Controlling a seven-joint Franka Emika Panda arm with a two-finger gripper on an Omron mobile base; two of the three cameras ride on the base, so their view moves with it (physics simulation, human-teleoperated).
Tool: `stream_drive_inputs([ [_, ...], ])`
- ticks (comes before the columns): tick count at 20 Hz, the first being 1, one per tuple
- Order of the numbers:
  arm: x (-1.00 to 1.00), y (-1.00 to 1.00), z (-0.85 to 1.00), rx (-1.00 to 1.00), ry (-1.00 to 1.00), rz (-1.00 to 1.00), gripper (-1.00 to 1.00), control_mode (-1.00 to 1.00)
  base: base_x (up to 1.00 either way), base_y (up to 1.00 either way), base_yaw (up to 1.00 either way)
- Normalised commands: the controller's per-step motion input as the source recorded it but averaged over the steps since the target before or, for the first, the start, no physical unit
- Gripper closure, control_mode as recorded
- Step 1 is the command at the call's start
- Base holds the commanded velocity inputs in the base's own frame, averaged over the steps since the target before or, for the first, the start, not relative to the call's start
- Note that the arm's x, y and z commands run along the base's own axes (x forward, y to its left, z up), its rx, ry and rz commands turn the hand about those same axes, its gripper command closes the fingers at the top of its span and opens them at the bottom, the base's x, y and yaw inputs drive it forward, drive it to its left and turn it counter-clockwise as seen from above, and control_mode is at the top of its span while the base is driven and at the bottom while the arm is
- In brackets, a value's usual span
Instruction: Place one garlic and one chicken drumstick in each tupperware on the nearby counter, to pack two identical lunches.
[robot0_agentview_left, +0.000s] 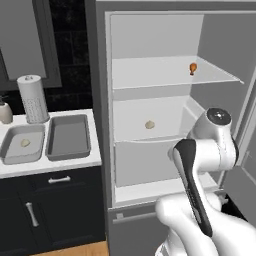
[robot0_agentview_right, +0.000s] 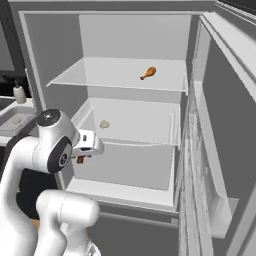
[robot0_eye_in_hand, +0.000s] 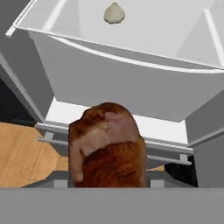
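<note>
We see our white jointed arm (robot0_agentview_right: 50, 150) bent at the elbow, reaching forward at mid height. Our two-finger gripper (robot0_agentview_right: 81, 159) points downward, its jaws closed around a brown roasted chicken drumstick (robot0_eye_in_hand: 108, 146).

An open white fridge (robot0_agentview_left: 150, 30) fills the middle of the room, its glass shelves (robot0_agentview_left: 150, 72) pale and evenly lit, its door (robot0_agentview_right: 225, 125) swung out to the right. To the left runs a white marbled counter (robot0_agentview_left: 50, 162) over dark cabinets (robot0_agentview_left: 50, 210) with silver handles (robot0_agentview_left: 59, 179). Behind it stands a dark tiled wall (robot0_agentview_left: 72, 35). Near the base lies a wooden floor (robot0_eye_in_hand: 22, 153).
</note>
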Motion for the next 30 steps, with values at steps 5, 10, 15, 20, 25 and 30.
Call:
stream_drive_inputs([
  [5,0.0,0.0,0.0,0.0,0.0,0.0,1.0,1.0,-0.35,0.95,0.11],
  [10,0.0,0.0,0.0,0.0,0.0,0.0,1.0,1.0,0.12,1.0,0.03],
  [15,0.0,0.0,0.0,0.0,0.0,0.0,1.0,1.0,0.56,1.0,0.0],
  [20,0.0,0.0,0.0,0.0,0.0,0.0,1.0,1.0,0.79,1.0,-0.11],
  [25,0.0,0.0,0.0,0.0,0.0,0.0,1.0,1.0,0.36,0.68,-0.18],
  [30,0.21,-0.23,-0.18,0.0,0.0,-0.05,1.0,-1.0,0.01,0.0,-0.03],
])
